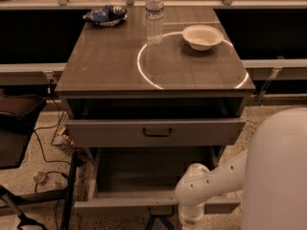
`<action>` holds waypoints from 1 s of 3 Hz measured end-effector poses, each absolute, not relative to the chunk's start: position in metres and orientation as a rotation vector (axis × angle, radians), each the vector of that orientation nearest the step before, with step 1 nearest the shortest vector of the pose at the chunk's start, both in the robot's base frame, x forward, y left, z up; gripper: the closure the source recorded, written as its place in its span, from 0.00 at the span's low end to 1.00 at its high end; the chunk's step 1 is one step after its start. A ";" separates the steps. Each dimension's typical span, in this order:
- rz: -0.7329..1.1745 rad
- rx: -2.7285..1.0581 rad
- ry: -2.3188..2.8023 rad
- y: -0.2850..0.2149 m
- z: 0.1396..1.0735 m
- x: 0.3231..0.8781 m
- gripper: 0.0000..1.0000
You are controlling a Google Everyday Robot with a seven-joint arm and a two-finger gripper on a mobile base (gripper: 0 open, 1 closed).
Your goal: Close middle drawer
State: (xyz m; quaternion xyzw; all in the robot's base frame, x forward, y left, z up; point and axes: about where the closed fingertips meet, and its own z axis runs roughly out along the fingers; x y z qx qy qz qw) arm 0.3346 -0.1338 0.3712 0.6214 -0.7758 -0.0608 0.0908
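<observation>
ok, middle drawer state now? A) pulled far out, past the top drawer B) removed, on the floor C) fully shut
A: the middle drawer sticks out well beyond the top drawer, tray exposed; the arm is over its front right, and the gripper is out of view below the bottom edge.

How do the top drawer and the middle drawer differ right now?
The top drawer is out only slightly; the middle drawer is pulled far out, tray exposed. The top drawer's front is taller; the middle drawer's is low. The arm crosses the middle drawer's front, not the top drawer's; the gripper is out of view below. Both are grey-brown and open.
</observation>
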 end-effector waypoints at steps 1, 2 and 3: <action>-0.177 1.847 -2.308 -0.133 0.371 0.334 1.00; -0.076 1.856 -2.363 -0.135 0.378 0.381 1.00; -0.019 1.867 -2.397 -0.132 0.386 0.407 1.00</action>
